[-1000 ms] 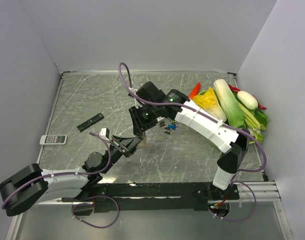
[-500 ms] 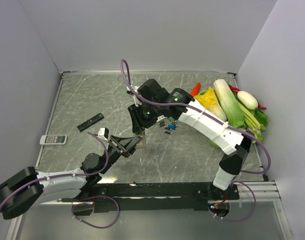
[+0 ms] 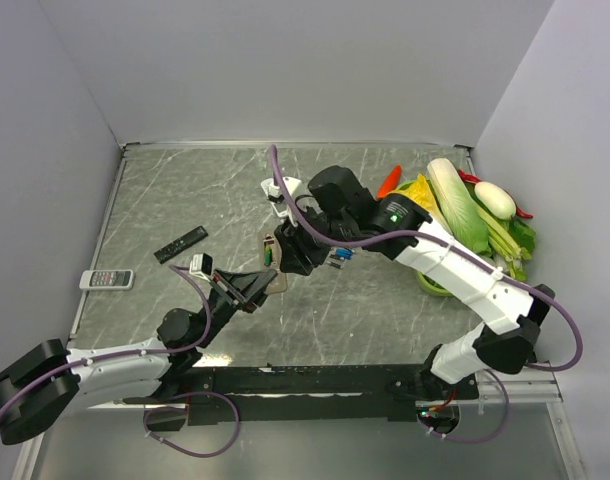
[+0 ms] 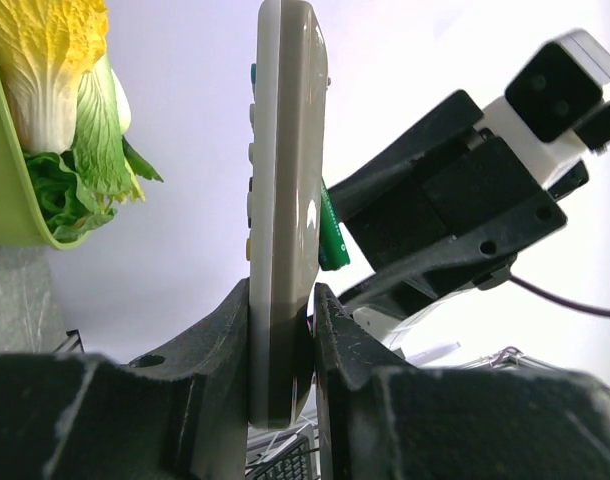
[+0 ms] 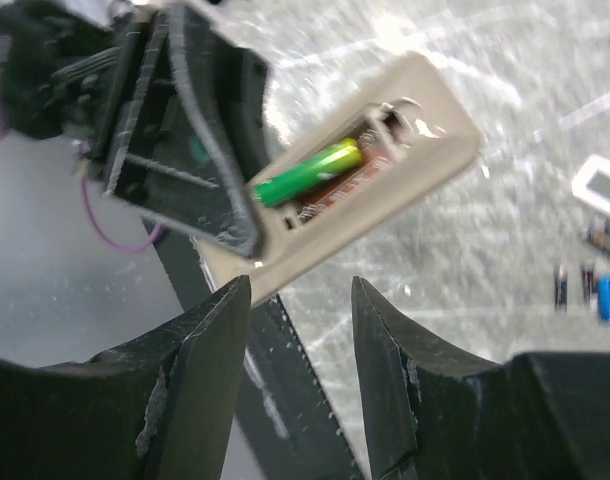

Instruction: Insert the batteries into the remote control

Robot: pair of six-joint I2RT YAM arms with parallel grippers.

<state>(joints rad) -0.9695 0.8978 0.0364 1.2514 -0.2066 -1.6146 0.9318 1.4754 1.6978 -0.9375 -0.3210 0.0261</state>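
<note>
By remote (image 5: pixel 430 125) edge: R gripper (image 5: pixel 298 293)

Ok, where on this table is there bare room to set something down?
Bare: the far-left table behind the black remote, and the near strip between the batteries and the base rail. Crowded: the middle, where left gripper and right gripper meet at the remote control, and the right edge, piled with vegetables.

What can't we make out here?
- Green battery seating: blurred in right wrist; remote edge-on in left wrist, clamped in left tool.
- Loose batteries count: blurred and cut by the frame edge in right wrist; partly under right arm in top.
- Bay contacts: too small in top, blurred in right wrist.
</note>
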